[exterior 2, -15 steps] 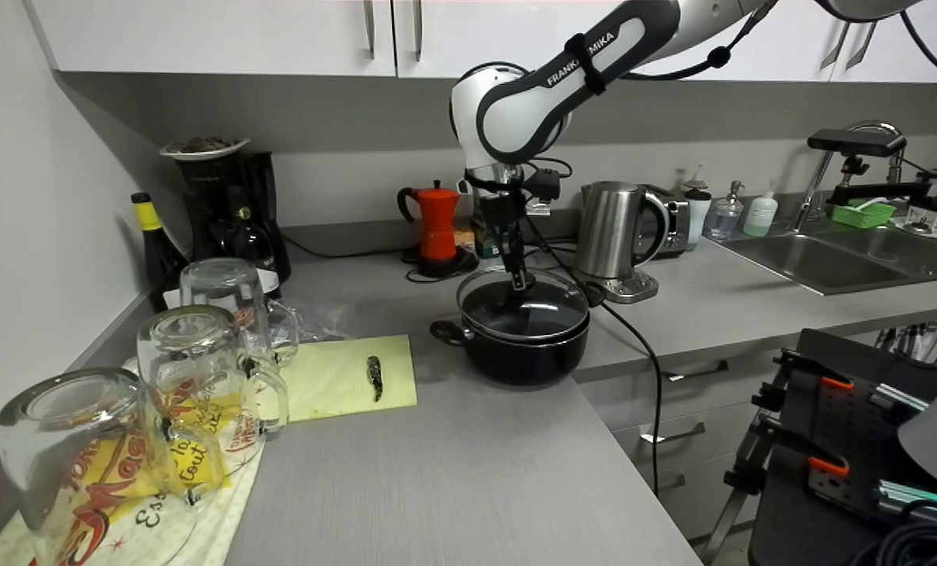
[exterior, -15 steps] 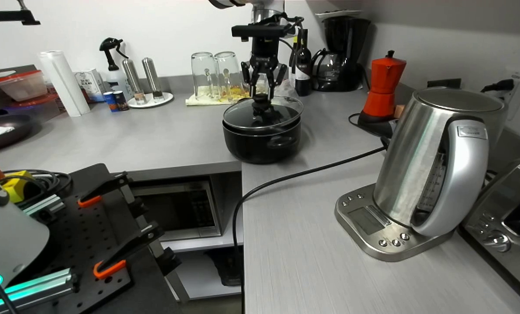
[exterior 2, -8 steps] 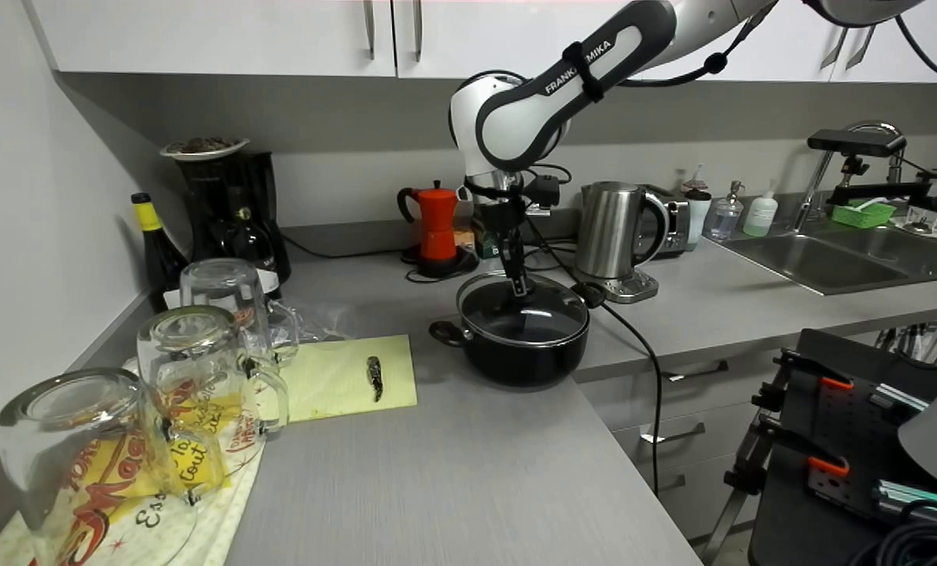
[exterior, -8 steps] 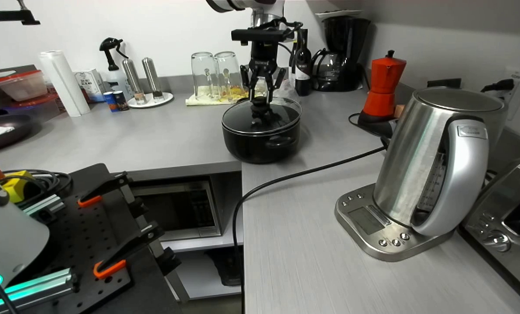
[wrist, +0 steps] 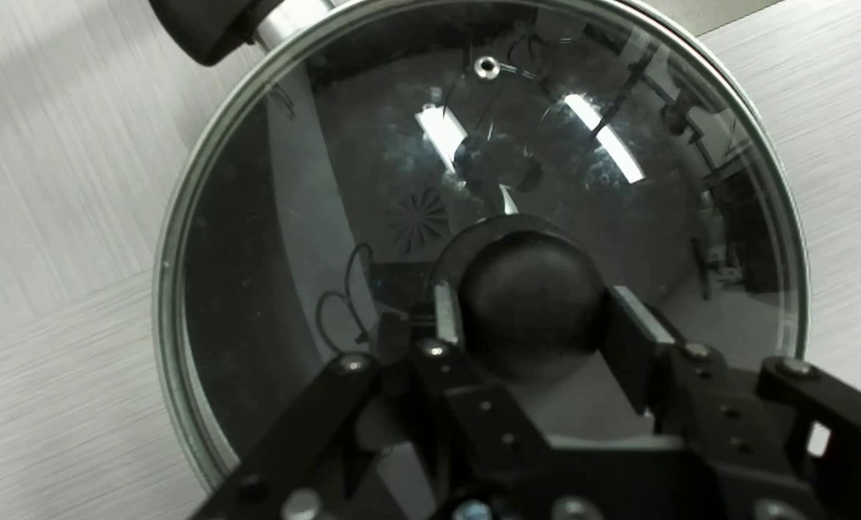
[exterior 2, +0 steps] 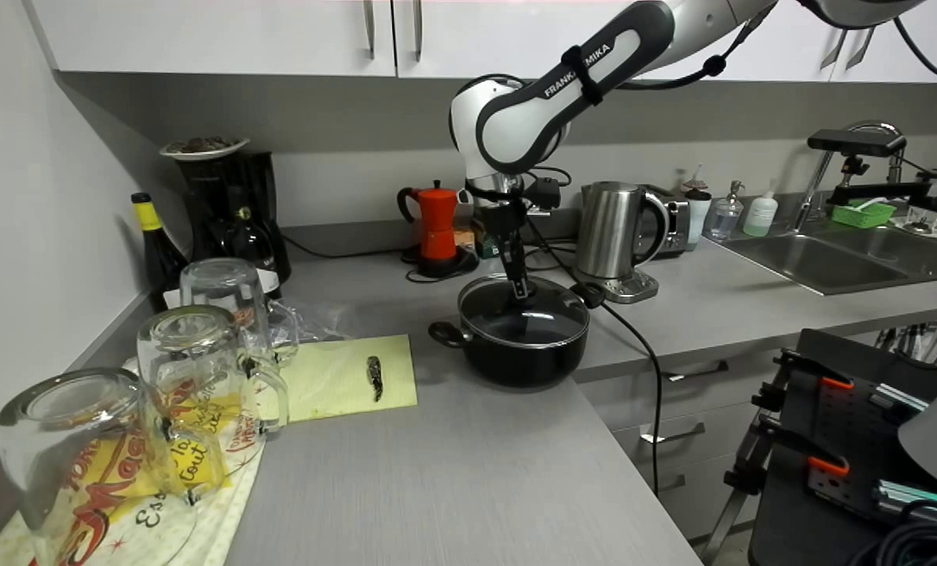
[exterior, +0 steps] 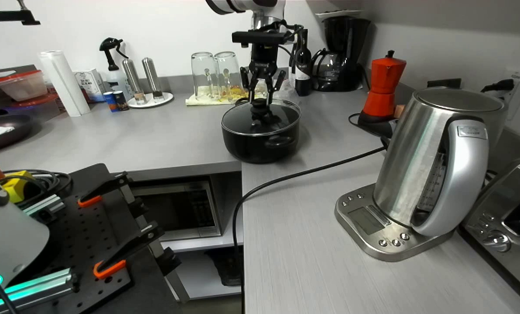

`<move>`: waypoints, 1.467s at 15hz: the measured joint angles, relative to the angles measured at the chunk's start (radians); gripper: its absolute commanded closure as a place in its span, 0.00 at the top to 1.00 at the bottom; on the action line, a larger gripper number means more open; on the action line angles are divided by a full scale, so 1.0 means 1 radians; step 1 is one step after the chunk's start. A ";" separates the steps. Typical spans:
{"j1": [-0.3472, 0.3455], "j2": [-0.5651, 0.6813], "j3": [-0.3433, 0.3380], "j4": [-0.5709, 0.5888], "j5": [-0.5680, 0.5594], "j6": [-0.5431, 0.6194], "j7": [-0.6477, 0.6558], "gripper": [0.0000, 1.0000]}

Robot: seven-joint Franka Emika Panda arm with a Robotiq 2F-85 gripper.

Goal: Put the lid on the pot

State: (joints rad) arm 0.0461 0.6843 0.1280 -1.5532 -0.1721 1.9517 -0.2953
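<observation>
The lid (exterior 2: pixel 525 321) sits on the pot (exterior 2: pixel 525 365), and in both exterior views its metal rim looks level and meets the pot's rim. The gripper (exterior: pixel 260 103) points down at the middle of the lid, closed around the black knob (wrist: pixel 531 296); in the wrist view its fingers (wrist: pixel 641 314) touch the knob on both sides. A small vent hole (wrist: pixel 487 68) ringed in metal shows in the clear glass.

The pot stands on the grey counter (exterior 2: pixel 406 487), close to the counter's edge. In an exterior view a side handle (exterior 2: pixel 447 334) points left, and a black cord (exterior 2: pixel 630 330) passes just right of the pot and hangs over the edge. The steel kettle (exterior 2: pixel 604 232) stands just behind the pot to the right, the red coffee pot (exterior 2: pixel 438 224) just behind it to the left. At the near left, three glass mugs (exterior 2: pixel 193 369) stand upside down, the nearest on a printed cloth (exterior 2: pixel 221 527); just right of them lies a yellow sheet (exterior 2: pixel 335 385) bearing a small dark object (exterior 2: pixel 374 377).
</observation>
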 measured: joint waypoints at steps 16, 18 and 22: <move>0.005 0.037 0.000 0.061 0.001 -0.097 -0.003 0.26; 0.008 0.050 0.000 0.080 0.001 -0.124 -0.003 0.26; 0.010 0.071 0.000 0.110 0.001 -0.164 -0.003 0.26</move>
State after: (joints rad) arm 0.0559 0.7557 0.1279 -1.4436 -0.1712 1.7881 -0.2979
